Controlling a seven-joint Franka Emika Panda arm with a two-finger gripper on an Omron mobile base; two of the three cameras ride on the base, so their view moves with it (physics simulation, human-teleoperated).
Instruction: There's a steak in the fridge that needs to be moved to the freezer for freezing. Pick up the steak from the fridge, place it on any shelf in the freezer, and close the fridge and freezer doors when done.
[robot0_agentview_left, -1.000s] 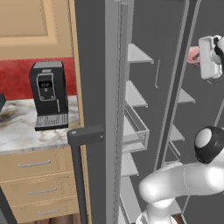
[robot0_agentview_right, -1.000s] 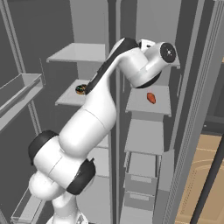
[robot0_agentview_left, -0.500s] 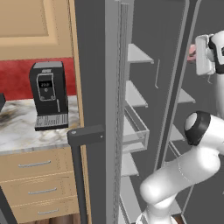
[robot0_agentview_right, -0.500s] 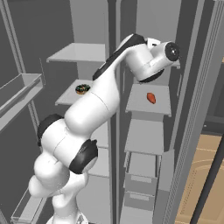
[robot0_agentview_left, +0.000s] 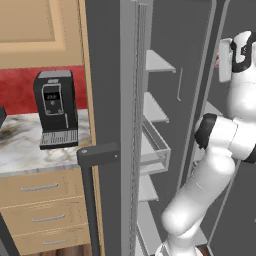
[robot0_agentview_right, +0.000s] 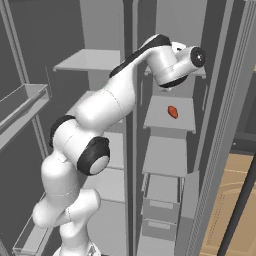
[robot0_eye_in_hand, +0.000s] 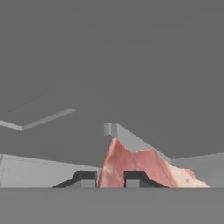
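Observation:
My gripper (robot0_eye_in_hand: 111, 178) is shut on the steak (robot0_eye_in_hand: 135, 164), a pinkish-red slab that sticks up between the two dark finger tips. In the left base view a pink sliver of the steak (robot0_agentview_left: 217, 61) shows beside the white hand, high up at the right. The right base view has the arm's wrist (robot0_agentview_right: 192, 57) raised in front of the upper shelves of the narrower freezer (robot0_agentview_right: 160, 117). The wider fridge (robot0_agentview_right: 95, 60) lies to its left. The fridge door (robot0_agentview_left: 102, 100) and the freezer door (robot0_agentview_right: 220, 130) both stand open.
A small red-orange thing (robot0_agentview_right: 172, 111) lies on a short freezer shelf below the wrist; I cannot tell what it is. A wire-framed drawer (robot0_agentview_left: 156, 146) juts from the fridge. A black coffee machine (robot0_agentview_left: 54, 107) stands on the marble counter (robot0_agentview_left: 20, 150) to the left.
The arm's elbow has swung left and upward in the left base view. The hand and the steak have stayed almost in place, and the grip has held.

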